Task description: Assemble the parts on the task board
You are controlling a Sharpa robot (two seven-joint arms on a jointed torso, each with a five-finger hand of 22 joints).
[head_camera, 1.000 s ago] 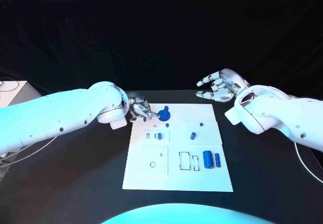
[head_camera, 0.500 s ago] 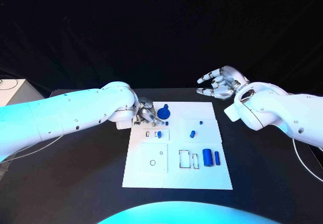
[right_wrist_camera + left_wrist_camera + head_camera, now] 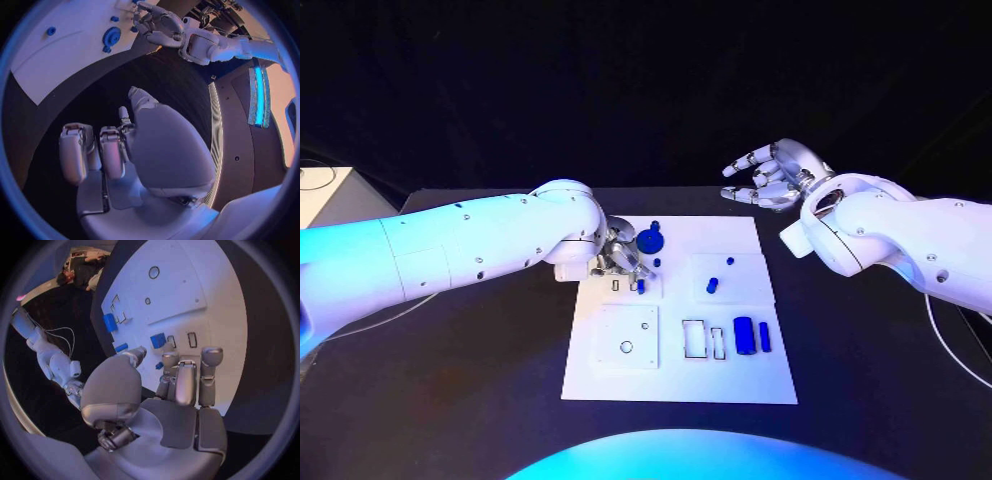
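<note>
The white task board (image 3: 682, 375) lies mid-table. A round blue part (image 3: 651, 240) sits near its far left corner, with small blue parts (image 3: 713, 286) in the middle and two blue cylinders (image 3: 751, 338) lying to the right. My left hand (image 3: 623, 254) hovers over the board's far left area beside the round part, fingers apart and pointing down, holding nothing. In the left wrist view its fingertips (image 3: 170, 360) stand close to a tiny blue peg (image 3: 160, 365) and a blue block (image 3: 157, 340). My right hand (image 3: 769, 178) is raised beyond the far right corner, empty and spread.
Black table (image 3: 459, 380) surrounds the board on every side. A white raised plate (image 3: 629, 338) with a small hole and empty rectangular slots (image 3: 694, 340) occupy the board's near half. In the right wrist view, the left hand (image 3: 159, 25) is seen beside the round blue part (image 3: 112, 36).
My left hand has moved to the right and nearer, from the board's far left edge onto the board next to the round blue part. The right hand has barely shifted.
</note>
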